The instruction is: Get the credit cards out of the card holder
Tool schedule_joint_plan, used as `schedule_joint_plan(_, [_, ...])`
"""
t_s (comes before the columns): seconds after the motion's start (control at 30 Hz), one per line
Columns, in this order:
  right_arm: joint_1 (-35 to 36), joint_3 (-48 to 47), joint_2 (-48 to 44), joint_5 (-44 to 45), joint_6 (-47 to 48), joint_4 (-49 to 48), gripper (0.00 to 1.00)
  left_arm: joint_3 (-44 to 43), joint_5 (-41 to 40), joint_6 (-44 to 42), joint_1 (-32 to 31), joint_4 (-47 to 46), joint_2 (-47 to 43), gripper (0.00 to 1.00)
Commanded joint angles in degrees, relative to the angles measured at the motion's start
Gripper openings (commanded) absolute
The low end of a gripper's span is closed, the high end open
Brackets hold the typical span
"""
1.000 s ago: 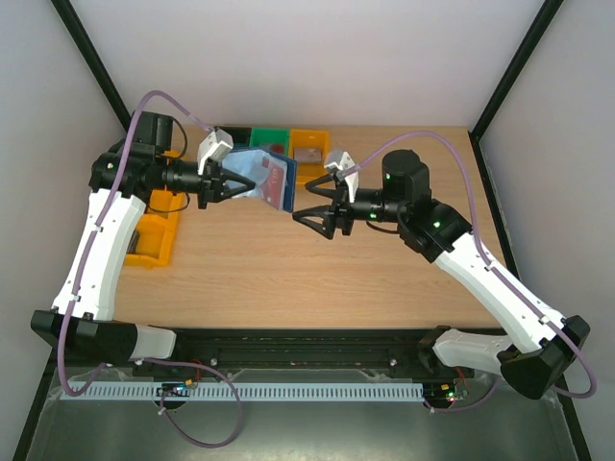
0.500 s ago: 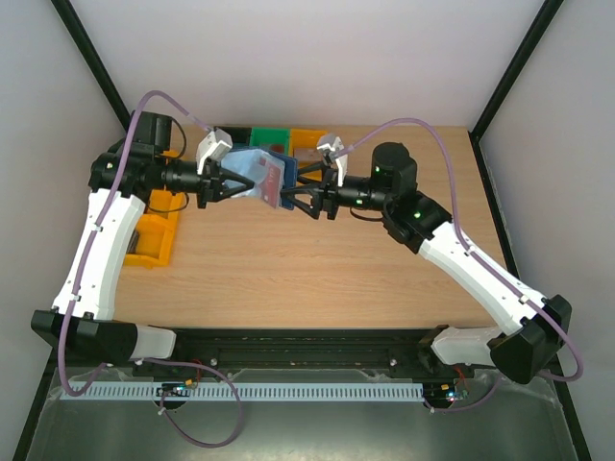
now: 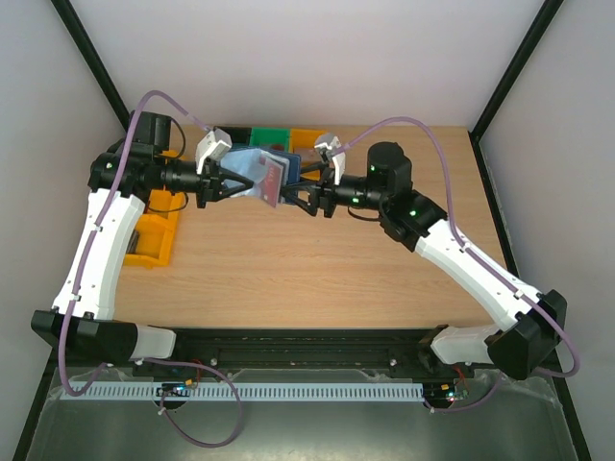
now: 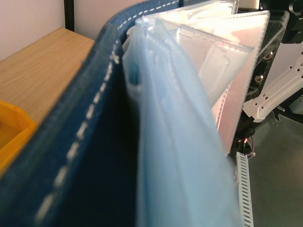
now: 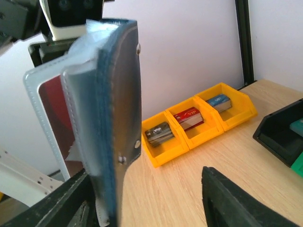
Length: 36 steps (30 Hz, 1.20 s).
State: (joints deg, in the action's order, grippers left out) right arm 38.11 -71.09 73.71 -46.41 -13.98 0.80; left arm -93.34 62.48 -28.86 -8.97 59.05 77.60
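Note:
The card holder (image 3: 252, 173) hangs open in the air over the back of the table, and my left gripper (image 3: 229, 182) is shut on its left end. In the left wrist view its navy cover (image 4: 80, 146) and clear pockets (image 4: 189, 123) fill the frame and hide my fingers. A reddish credit card (image 3: 274, 179) sits in a clear pocket, also seen as the red card (image 5: 51, 99) in the right wrist view. My right gripper (image 3: 294, 194) straddles the holder's free edge (image 5: 113, 118), open: the left finger (image 5: 52, 205) is close to it, the right finger (image 5: 236, 201) well apart.
Three small yellow bins (image 5: 163, 137) with card stacks stand along the wall in the right wrist view. In the top view a green bin (image 3: 270, 138) and a yellow bin (image 3: 309, 142) sit behind the holder. A larger yellow bin (image 3: 154, 238) stands at the table's left edge.
My right gripper has moved left to the card holder and brought its jaws around the free edge, narrowing as it came. The left gripper and the holder have stayed put.

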Motion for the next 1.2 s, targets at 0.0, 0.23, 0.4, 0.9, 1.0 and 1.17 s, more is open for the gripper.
schedule_joint_plan(0.0, [-0.05, -0.41, -1.12, -0.70, 4.39, 2.53, 0.63, 0.35, 1.40, 0.30, 0.10, -1.08, -1.29, 0.02])
schedule_joint_plan(0.23, [-0.05, 0.92, -3.96, -3.67, 7.67, 3.46, 0.73, 0.28, 1.30, 0.56, 0.10, -1.26, -1.20, 0.02])
schedule_joint_plan(0.4, [-0.05, -0.84, -2.42, -3.24, 7.34, 4.30, 0.71, 0.26, 1.16, 0.56, 0.10, -1.14, -1.31, 0.02])
schedule_joint_plan(0.9, [-0.05, -1.49, -0.81, -10.12, 9.26, 3.77, 0.87, 0.43, 1.19, 0.40, 0.12, -1.17, -1.23, 0.02])
schedule_joint_plan(1.0, [-0.05, -1.05, -1.63, -13.22, 10.37, 3.43, 0.90, 0.53, 1.21, 0.39, 0.10, -1.15, -1.16, 0.02])
schedule_joint_plan(1.17, [0.04, 0.17, -2.69, -11.94, 8.31, -0.40, 0.86, 0.53, 1.19, 0.38, 0.10, -1.13, -1.14, 0.02])
